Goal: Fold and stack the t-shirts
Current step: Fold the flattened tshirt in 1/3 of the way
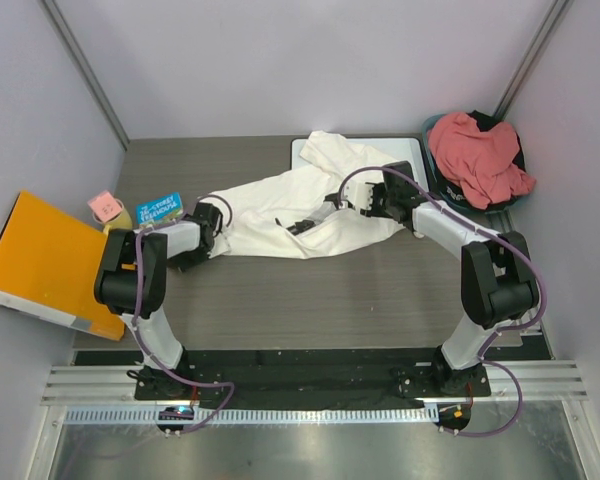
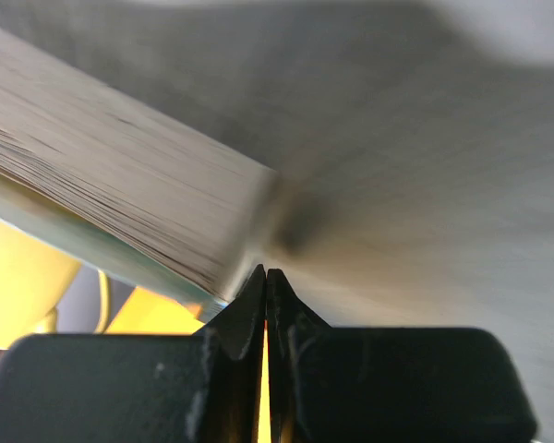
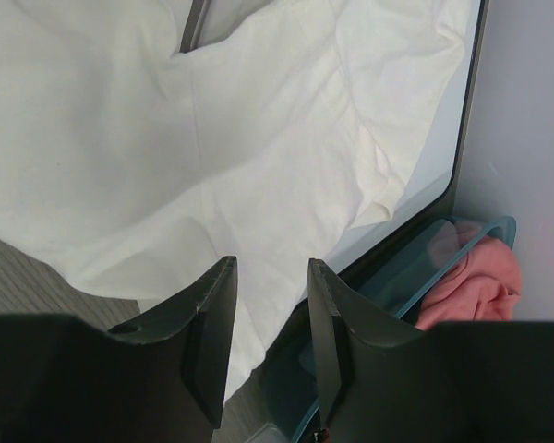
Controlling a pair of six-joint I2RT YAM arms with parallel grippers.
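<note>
Sprawling diagonally off the whiteboard [image 1: 300,152], the white t-shirt [image 1: 280,200] has its upper part lying over the board's front and left part. The rest trails forward and to the left of the board onto the table [image 1: 330,290], rumpled and unfolded. The shirt's near edge runs unevenly well in front of the whiteboard, and its far-left end stays broad.

At that end, far left of the whiteboard, sits the left gripper [image 2: 267,277] with its jaws pressed fully together. Its own camera view is blurred and shows no cloth at the tips, so I cannot tell whether it pinches fabric. The right gripper [image 3: 270,268] hangs just in front of the whiteboard's right half, above the shirt, its jaws a narrow gap apart with nothing between them.

The salmon t-shirt [image 1: 475,155] is bunched in a teal basket [image 1: 432,125] just beside the whiteboard's right edge.

In front of the whiteboard, past the shirt's near edge, a broad band of bare table runs to the arm bases. Far left of the whiteboard, an orange folder [image 1: 40,260] overhangs the table's left edge. A blue book [image 1: 160,208] and a small pink object [image 1: 104,204] lie between the folder and the shirt's far-left end.
</note>
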